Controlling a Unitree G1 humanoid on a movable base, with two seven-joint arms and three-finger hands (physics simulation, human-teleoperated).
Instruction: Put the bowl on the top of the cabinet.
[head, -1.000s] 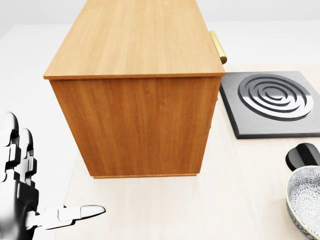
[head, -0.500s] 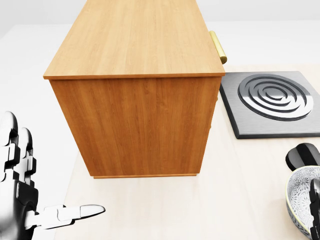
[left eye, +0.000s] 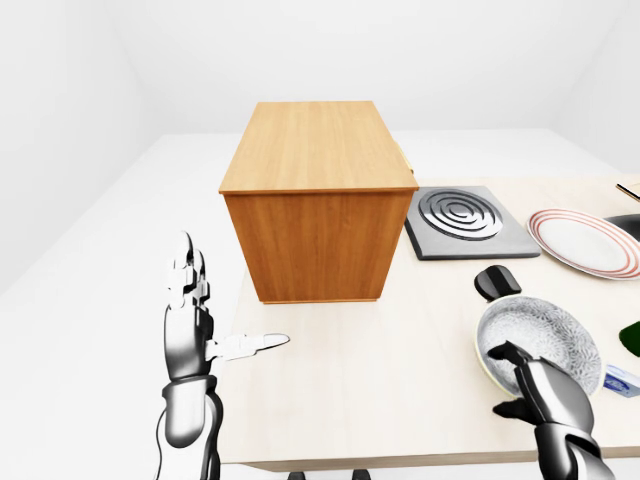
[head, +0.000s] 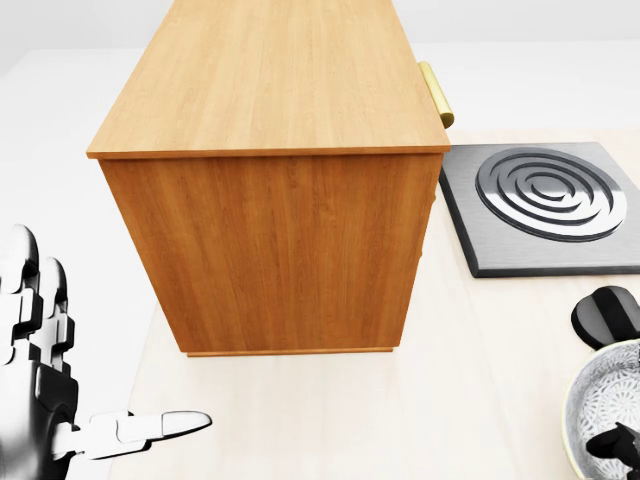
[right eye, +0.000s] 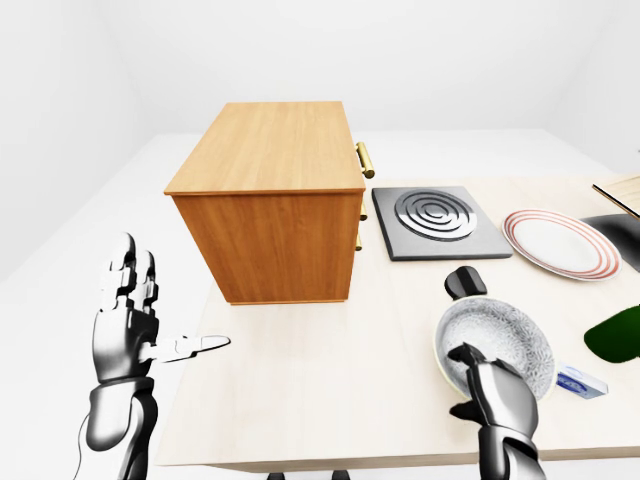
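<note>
The grey patterned bowl (right eye: 505, 340) sits on the pale table at the lower right, to the right of the wooden cabinet (left eye: 315, 215). My right hand (right eye: 478, 385) is at the bowl's near rim, with its fingers (head: 612, 442) hooked inside the bowl and the thumb outside, closed on the rim. My left hand (left eye: 230, 300) is open and empty, fingers up and thumb out, at the table's left edge below the cabinet. The cabinet's flat top (left eye: 318, 145) is bare.
A grey hob plate (left eye: 465, 220) lies right of the cabinet, which has gold handles (right eye: 365, 160) on its right side. A black knob-like object (left eye: 495, 282) touches the bowl's upper side. A red-rimmed plate (left eye: 585, 240), a green thing (right eye: 615, 335) and a small box (right eye: 580, 382) lie further right.
My right hand has come up from the bottom edge and put its fingers inside the bowl. The bowl's rim has shifted slightly left in the head view. The left hand has not moved.
</note>
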